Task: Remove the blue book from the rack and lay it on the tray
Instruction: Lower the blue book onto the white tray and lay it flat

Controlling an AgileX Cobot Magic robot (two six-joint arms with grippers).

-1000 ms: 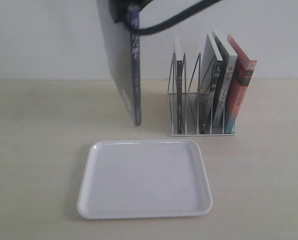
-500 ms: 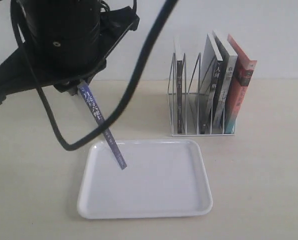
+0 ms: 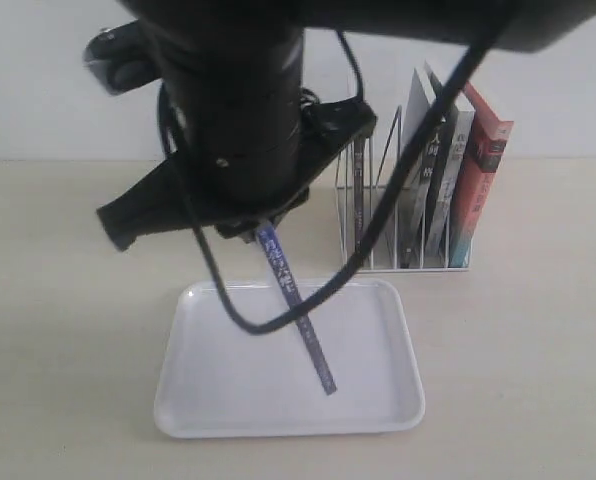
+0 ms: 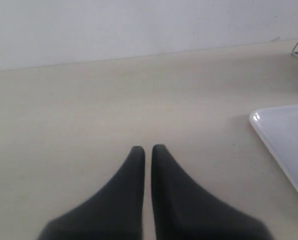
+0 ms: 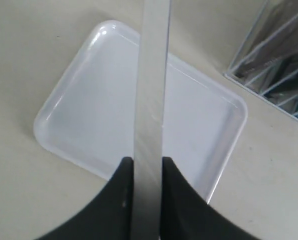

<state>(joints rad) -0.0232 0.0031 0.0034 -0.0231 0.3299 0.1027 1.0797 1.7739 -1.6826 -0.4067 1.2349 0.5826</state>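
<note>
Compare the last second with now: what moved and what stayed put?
The right gripper, shut on the blue book throughout, carried it from hanging upright left of the rack forward and down; it now slants over the tray. Whether it touches the tray cannot be told. Rack, its remaining books and tray have not moved.

We see the tray [image 3: 178, 395] near us on the table [image 3: 68, 300]. The rack [image 3: 403, 266] stands just behind its far right corner, with books [image 3: 478, 170] in the right slots. The blue book [image 3: 303, 325] slants over the tray.
</note>
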